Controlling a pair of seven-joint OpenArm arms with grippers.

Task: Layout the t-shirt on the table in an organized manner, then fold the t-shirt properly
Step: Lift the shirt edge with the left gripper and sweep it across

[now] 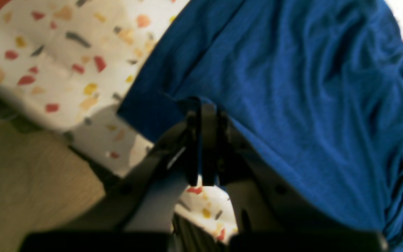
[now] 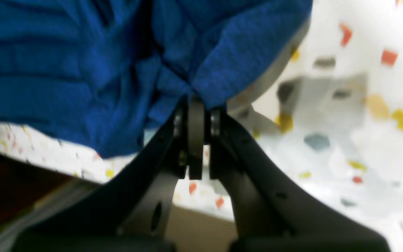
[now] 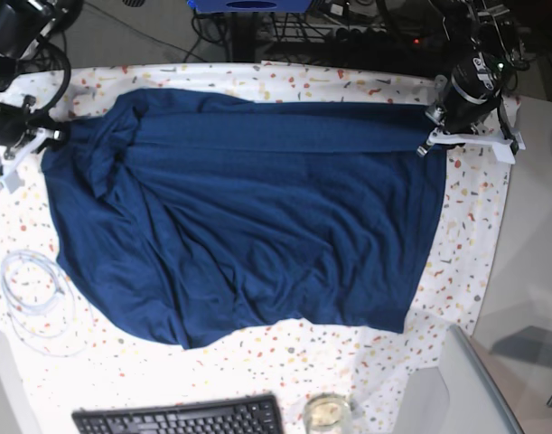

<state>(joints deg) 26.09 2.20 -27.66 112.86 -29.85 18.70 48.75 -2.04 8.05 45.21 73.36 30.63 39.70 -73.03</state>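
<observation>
A navy t-shirt (image 3: pixel 248 217) lies spread on the speckled bench (image 3: pixel 465 262) (long axis side to side), each far corner pinched in clenched jaws: left gripper (image 1: pixel 203 105), right gripper (image 2: pixel 196 99).

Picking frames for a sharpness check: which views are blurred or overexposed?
Left wrist: soft all over, t-shirt folds smeared. Right wrist: blurrier, table flecks fuzzy, washed out at upper right. Base: sharpest, evenly lit, no strong glare.
</observation>
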